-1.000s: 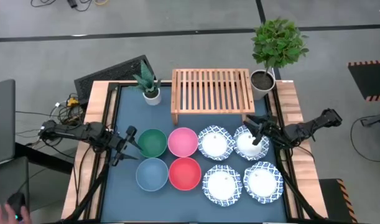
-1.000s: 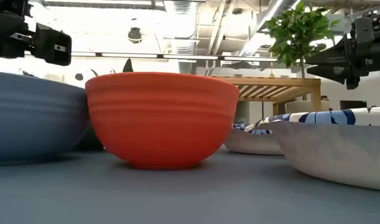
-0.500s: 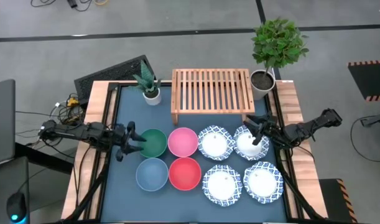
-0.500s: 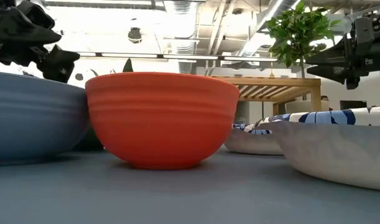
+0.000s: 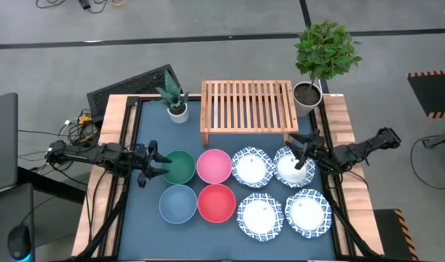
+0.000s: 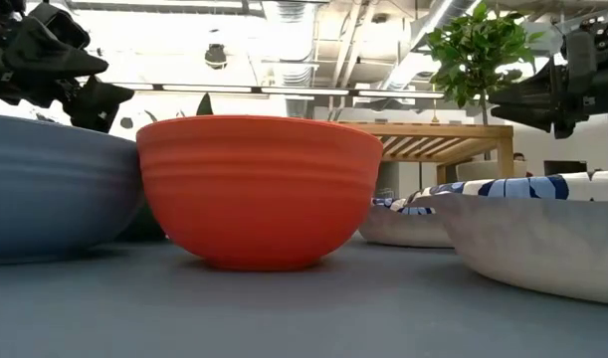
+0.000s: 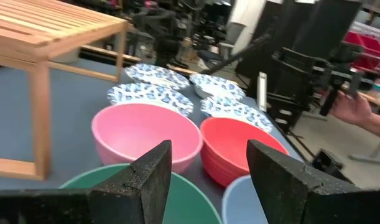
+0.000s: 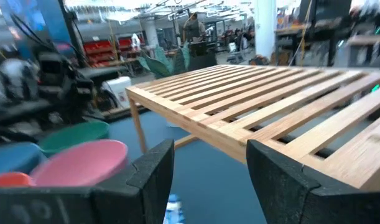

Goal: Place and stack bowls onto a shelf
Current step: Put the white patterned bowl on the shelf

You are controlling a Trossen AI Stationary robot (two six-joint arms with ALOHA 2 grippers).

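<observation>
a: from above, where are the bowls?
b: all eight sit on the worktop [image 5: 146, 218] in two rows before the empty shelf [image 5: 247, 106]; the left gripper [image 5: 158, 166] is at the green bowl [image 5: 180, 167] rim.
a: and the wrist views?
b: they show both grippers' jaws apart, holding nothing. the right gripper [image 5: 305, 149] hovers over a patterned bowl [image 5: 291, 167], facing the shelf.

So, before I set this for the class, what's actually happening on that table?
Eight round bowls sit on the blue table, none on the slatted light-wood shelf yet. The left gripper, fingers apart, is at the plain green bowl. The right gripper, also open, hovers by a white bowl with a blue-patterned rim. Neither holds anything.
</observation>
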